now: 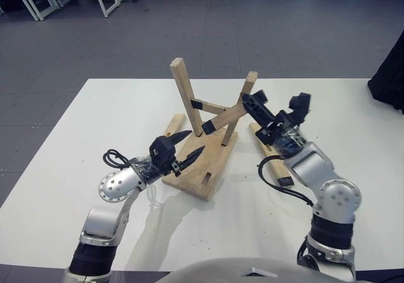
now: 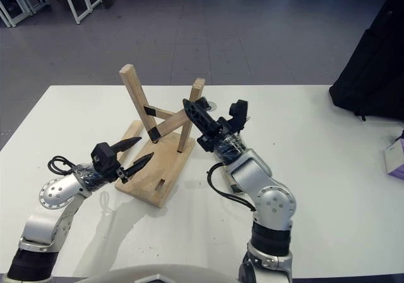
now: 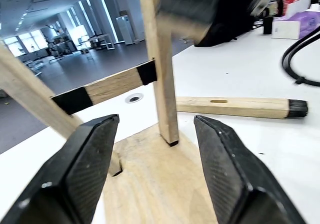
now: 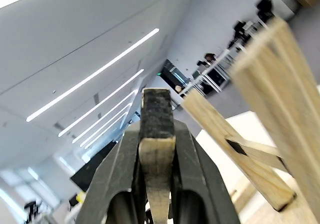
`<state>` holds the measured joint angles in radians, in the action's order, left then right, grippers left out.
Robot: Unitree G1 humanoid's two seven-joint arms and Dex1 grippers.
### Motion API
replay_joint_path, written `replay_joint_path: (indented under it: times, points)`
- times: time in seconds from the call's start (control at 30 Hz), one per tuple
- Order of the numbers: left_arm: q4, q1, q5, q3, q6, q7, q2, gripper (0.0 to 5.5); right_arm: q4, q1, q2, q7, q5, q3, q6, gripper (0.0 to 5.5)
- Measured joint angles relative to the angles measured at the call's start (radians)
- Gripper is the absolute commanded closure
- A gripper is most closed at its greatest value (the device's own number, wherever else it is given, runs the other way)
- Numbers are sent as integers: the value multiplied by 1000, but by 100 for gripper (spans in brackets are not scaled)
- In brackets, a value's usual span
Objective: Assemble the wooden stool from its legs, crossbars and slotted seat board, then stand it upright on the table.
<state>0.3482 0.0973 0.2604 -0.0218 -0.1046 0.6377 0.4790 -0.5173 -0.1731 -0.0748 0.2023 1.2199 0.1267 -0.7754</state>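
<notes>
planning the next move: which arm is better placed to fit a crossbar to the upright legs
Right. The right gripper is shut on a crossbar beside the upright legs. The left gripper is open, low over the seat board, probably better for steadying it.

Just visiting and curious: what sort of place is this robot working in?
Most likely a large lab or workshop hall. A wide grey floor stretches beyond the white work table, white metal-framed benches stand at the far side, and long ceiling strip lights run overhead.

No legible text, no readable labels
</notes>
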Motion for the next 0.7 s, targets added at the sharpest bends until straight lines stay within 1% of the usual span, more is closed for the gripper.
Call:
replay_joint_path:
  times: [0.1, 0.13, 0.17, 0.2, 0.27, 0.37, 0.5, 0.7]
  points:
    - [14, 27, -15, 36, -4, -88, -33, 273, 47, 56, -158, 70, -48, 25, -35, 510]
    - [18, 38, -14, 74, 0, -157, -81, 273, 131, 34, -223, 61, -125, 51, -34, 510]
    - [21, 50, -13, 93, 4, -190, -99, 273, 172, 15, -257, 57, -162, 65, -26, 510]
    - [21, 60, -18, 113, 10, -248, -141, 273, 230, -32, -296, 41, -221, 77, -14, 510]
    - [21, 65, -29, 113, 23, -306, -191, 273, 263, -101, -333, 29, -329, 54, 18, 510]
    - [27, 65, -1, 118, 0, -380, -267, 273, 316, -151, -339, 24, -444, 2, 34, 510]
    - [21, 50, 1, 155, -3, -418, -276, 273, 331, -166, -335, 29, -497, -4, 34, 510]
    - [-34, 7, -54, 138, 4, -469, -305, 273, 327, -95, -292, 29, -562, -38, 37, 510]
